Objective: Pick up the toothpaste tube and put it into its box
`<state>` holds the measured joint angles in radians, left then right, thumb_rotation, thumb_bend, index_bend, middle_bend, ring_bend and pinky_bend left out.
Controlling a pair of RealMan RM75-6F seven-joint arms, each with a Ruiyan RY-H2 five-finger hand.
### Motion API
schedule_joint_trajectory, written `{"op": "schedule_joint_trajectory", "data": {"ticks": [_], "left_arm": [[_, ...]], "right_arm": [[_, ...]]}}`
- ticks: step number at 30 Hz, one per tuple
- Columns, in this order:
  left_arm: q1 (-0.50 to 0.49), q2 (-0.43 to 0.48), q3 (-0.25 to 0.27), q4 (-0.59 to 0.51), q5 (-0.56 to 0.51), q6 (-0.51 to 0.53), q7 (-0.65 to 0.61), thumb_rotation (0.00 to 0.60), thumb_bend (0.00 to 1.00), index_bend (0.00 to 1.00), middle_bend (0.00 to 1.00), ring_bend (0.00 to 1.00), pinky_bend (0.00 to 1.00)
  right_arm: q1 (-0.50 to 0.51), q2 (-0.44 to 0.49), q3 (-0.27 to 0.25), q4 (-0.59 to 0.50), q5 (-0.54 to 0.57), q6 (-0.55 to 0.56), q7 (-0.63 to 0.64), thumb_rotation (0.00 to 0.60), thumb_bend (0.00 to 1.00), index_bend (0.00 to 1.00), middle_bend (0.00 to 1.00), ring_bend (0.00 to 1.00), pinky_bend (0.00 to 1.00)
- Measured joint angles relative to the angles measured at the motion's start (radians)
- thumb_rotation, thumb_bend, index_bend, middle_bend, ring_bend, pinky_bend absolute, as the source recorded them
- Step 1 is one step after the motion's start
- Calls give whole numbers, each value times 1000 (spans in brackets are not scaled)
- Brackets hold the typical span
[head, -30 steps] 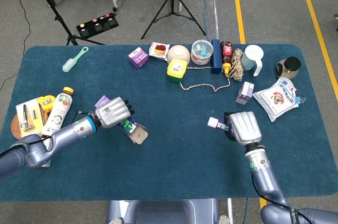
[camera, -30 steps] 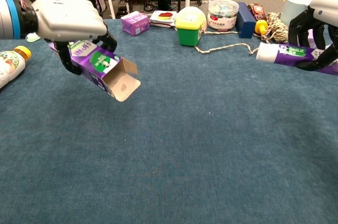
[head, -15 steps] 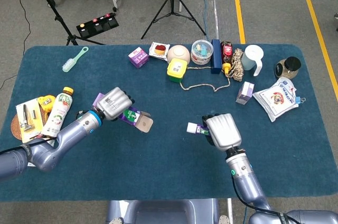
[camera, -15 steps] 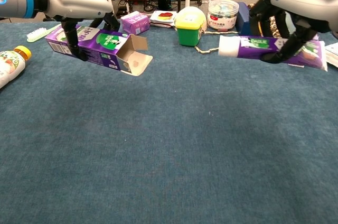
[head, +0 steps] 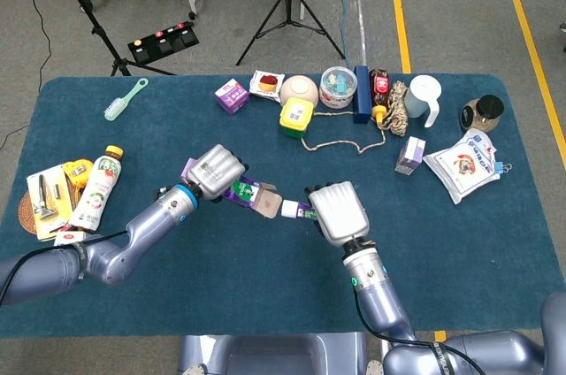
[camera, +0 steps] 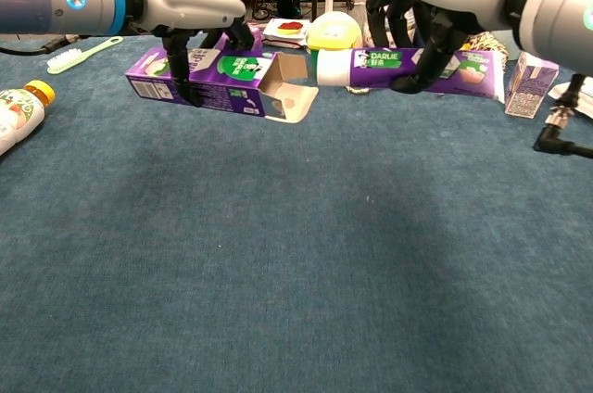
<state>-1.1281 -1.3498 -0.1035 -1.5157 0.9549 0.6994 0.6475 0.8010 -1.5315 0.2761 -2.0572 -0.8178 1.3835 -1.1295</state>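
**Above the table centre: tube and box held mouth to cap**

At mid-table, above the blue cloth [camera: 278,272], the left hand [head: 217,172] grips the purple box [camera: 208,81] from above, fingers wrapped round its body. The box lies level, its open end and loose flaps facing right; its inside is not visible. Just right of the flaps is the white cap of the tube [camera: 408,69], which the right hand [head: 338,210] grips from above, fingers curled round its middle. Tube and box are roughly in line; whether the cap touches the flaps cannot be told. Along the far edge stand a small purple carton [head: 232,95], a yellow-lidded green tub [head: 296,116], a clear round tub [head: 338,87] and a white jug [head: 424,99]. A bottle [head: 97,186] lies far left. The tube reads "DARLIE".
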Motion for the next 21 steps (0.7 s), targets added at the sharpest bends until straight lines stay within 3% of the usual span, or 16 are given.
{"op": "schedule_joint_trajectory", "data": {"ticks": [21], "left_arm": [[-138,-76,11,0,-162,30,119,600,122,536,519,471,677]], "right_arm": [[83,-52,5,59,82,25,-7,600,579,564,613,605,654]]}}
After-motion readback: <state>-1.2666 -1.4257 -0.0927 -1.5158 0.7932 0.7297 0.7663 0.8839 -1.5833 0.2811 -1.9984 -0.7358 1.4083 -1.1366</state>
